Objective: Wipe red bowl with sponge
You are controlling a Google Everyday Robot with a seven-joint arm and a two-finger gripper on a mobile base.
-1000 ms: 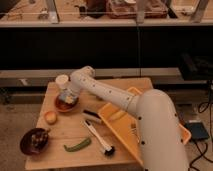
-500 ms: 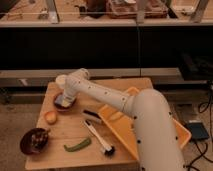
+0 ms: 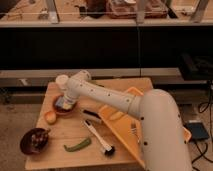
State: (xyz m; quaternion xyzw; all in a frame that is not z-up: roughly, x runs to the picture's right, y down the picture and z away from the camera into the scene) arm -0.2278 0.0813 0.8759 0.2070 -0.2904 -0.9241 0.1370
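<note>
- Gripper [image 3: 65,99]: down at red bowl [image 3: 61,111], left-rear part of table [image 3: 55,156], just in front of white cup [image 3: 62,80].
- Grip state: shut, likely on the sponge.
- Sponge [image 3: 62,103]: not clearly visible, likely held in the gripper at the red bowl. Probably touching the glossy inside, not certain.
- Step in hand, at a guess: the wiping stroke itself.
- To do it well:
  - Press down lightly, enough to hold the sponge flat on the surface but not enough to tip or slide a shallow bowl.
  - Sweep in small circles following the curve, from the floor outward and up the wall.
  - Stay inside the rim and avoid catching the edge on the way round.
  - Lift straight up when done, without dragging sideways.
- Neighbours to mind: cup just behind, small orange round thing [image 3: 50,117] just in front-left. Risk of knocking either if the bowl gets shoved.
- Well apart, no concern: maroon bowl [image 3: 35,141], green pepper [image 3: 77,145], brush [image 3: 97,137], yellow tray [image 3: 120,131].
</note>
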